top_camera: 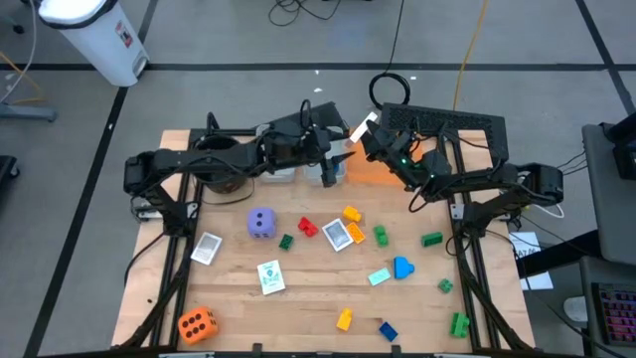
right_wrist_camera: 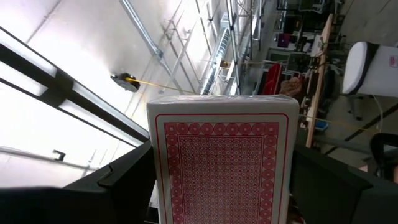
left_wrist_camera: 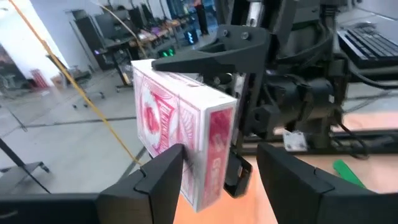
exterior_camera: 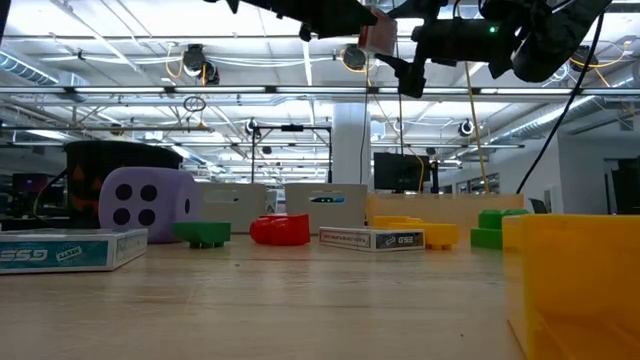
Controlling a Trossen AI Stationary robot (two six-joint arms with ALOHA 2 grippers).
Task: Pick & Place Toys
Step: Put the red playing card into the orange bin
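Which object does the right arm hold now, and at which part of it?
A red-patterned card box, raised above the table. Left gripper is still open at one end; right gripper has its jaws at the box's two side edges.

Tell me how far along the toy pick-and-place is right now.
Early stage, I'd say. Nothing visibly placed yet. In hand: a red card box held aloft by the right end effector, with the left end effector still open at one end, apparently mid-handover. Left on the table: purple die, orange die, card packs and most bricks.
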